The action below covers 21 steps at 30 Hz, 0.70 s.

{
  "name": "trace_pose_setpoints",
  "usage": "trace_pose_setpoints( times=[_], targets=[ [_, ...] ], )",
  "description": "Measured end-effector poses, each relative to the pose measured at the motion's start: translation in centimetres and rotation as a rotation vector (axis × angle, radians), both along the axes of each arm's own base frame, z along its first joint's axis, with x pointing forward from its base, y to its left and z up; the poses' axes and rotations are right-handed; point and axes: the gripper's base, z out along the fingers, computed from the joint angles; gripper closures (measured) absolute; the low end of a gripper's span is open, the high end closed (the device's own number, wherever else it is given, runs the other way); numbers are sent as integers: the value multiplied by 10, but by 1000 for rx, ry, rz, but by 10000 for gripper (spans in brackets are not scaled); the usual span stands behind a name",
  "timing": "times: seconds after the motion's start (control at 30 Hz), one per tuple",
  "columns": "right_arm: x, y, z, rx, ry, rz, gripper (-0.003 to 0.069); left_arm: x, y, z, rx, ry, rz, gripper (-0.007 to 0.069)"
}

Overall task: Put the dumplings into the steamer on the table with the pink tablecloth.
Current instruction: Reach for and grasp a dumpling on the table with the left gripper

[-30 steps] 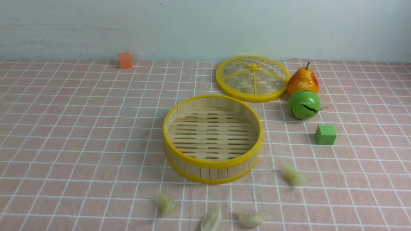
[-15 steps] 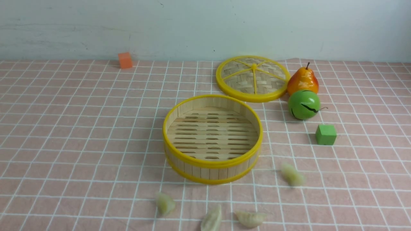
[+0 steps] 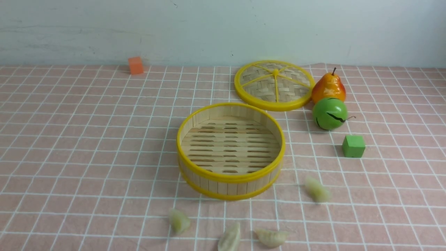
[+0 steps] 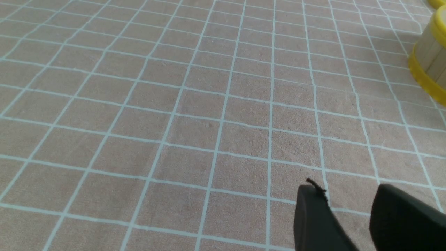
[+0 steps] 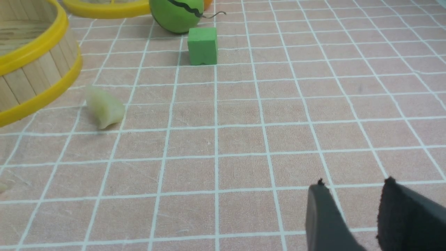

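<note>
On your left, the left fingers (image 4: 318,216) are spread, with cloth visible between them. Far on the bench (image 3: 87,146) stands an orange block (image 3: 136,66). Next you see one dumpling (image 3: 179,221), then the open steamer (image 3: 230,179) on the pink tablecloth (image 3: 69,181), then a second dumpling (image 3: 230,238) and a third (image 3: 271,238), all in front of it. Behind is its lid (image 3: 275,85). The fourth dumpling (image 3: 317,190) lies near the steamer, to the right. On your right, the right fingers (image 5: 325,216) are also spread, above the cloth.
</note>
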Motion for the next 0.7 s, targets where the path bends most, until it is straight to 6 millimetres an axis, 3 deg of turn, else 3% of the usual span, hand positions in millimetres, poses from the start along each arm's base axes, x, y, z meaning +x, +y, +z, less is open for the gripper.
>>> trace_pose_setpoints(
  times=[0.3, 0.4, 0.53, 0.57, 0.6, 0.7],
  targets=[
    [0, 1, 0, 19, -1, 0, 419, 0, 0, 1, 11, -13, -1, 387],
    [0, 4, 0, 139, -8, -1, 419, 2, -2, 6, -129, -67, 11, 387],
    [0, 16, 2, 679, -1, -22, 419, 4, -9, 19, -957, -180, 98, 387],
    [0, 18, 2, 723, -2, -22, 419, 4, -10, 20, -1015, -182, 102, 387],
    [0, 22, 3, 913, 9, -30, 419, 4, -10, 23, -1251, -191, 128, 387],
    [0, 25, 5, 1066, 16, -26, 419, 4, -11, 24, -1411, -192, 142, 387]
  ],
)
